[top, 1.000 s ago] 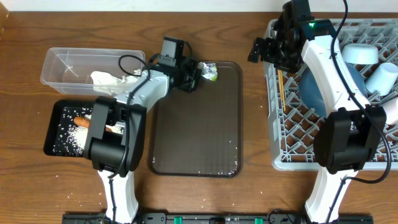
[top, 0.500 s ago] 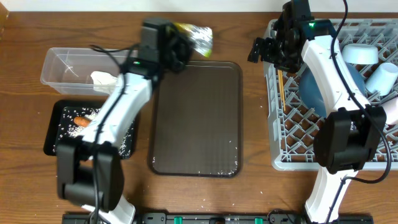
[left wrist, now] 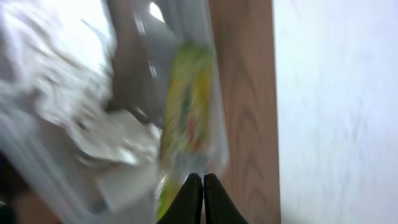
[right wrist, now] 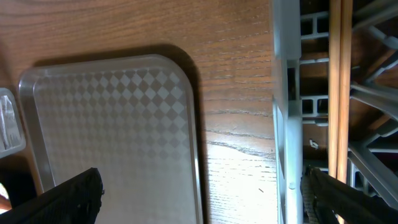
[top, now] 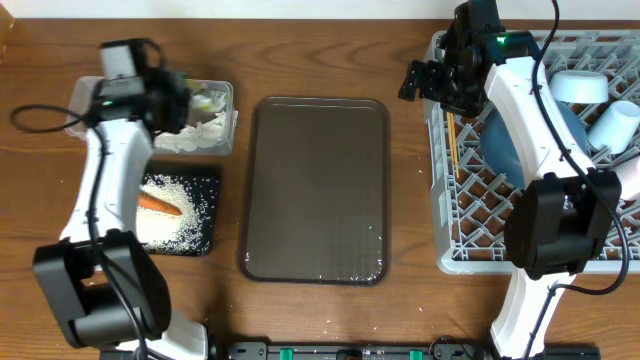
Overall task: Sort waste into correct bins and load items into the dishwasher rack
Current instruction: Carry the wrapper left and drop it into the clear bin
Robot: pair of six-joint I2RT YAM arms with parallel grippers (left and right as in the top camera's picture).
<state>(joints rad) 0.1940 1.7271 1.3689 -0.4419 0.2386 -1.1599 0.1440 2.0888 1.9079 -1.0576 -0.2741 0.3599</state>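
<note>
yellow-green wrapper point(left wrist: 186, 106), print unreadable blur, pinched in left gripper point(left wrist: 203, 186) over clear tub point(top: 232, 112); right gripper point(top: 428, 80) jaws spread, empty.

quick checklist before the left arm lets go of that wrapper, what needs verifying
1. Wrapper gripped by left end effector: ok, jaws shut on it.
2. Wrapper above the clear tub: ok, over its right end.
3. Landing spot free: cannot tell, tissue fills that end.
4. Right end effector out of the way: ok, open at the rack edge.
5. Carrot and rice separate, in black tray: ok.
6. Left wrist view sharp: not ok, blurred.
</note>
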